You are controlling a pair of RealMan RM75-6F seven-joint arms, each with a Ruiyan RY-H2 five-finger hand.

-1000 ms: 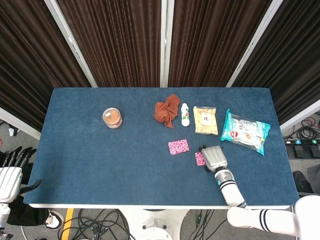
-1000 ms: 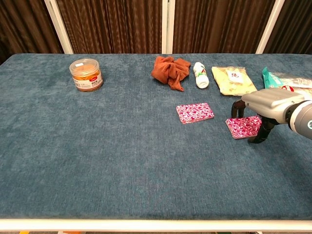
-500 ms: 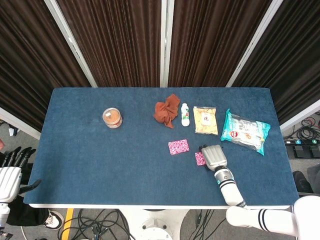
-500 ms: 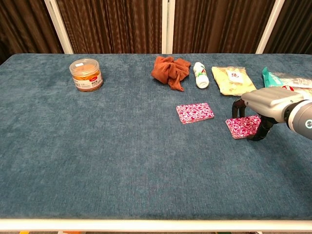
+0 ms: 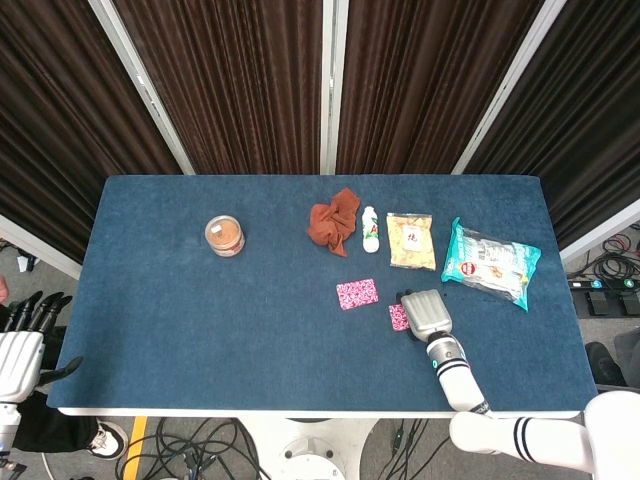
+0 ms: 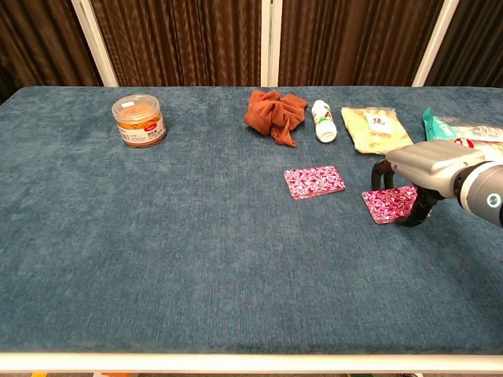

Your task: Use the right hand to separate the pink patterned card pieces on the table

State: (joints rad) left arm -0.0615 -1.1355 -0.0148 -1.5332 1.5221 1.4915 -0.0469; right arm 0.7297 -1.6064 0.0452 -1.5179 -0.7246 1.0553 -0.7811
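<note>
Right hand: the right hand [image 6: 428,169] sat arched over the near card [image 6: 388,203], dark fingertips [image 6: 411,221] down around its edges; whether it truly gripped the card or only rested on it, I could not tell.
Change: and there it was, a small nudge! Against the pictures from a second earlier, the near card had slid a touch toward the far card [image 6: 314,181], and the hand had gone with it.
Meaning: by my reading, that was an adjustment of hold, not progress; the two pink pieces already lay apart with bare cloth between them, so the split looked largely made.
Cards: the far card lay flat, just left of the hand; the near card lay under the hand, partly hidden in the head view [image 5: 399,317].
Left hand: the left hand [image 5: 20,348] hung off the table's near-left corner, well away from the hand at work, fingers spread and holding nothing.
Neighbours: behind the right hand lay a yellow snack packet [image 6: 375,128], a small white bottle [image 6: 323,121] and a crumpled rust cloth [image 6: 274,112]; a teal bag [image 5: 490,263] lay to its right.
Far off: an orange-filled jar [image 6: 139,120] stood well to the left.
Obstacles: nothing stood between the cards; the snack packet behind looked the nearest thing to bump.
</note>
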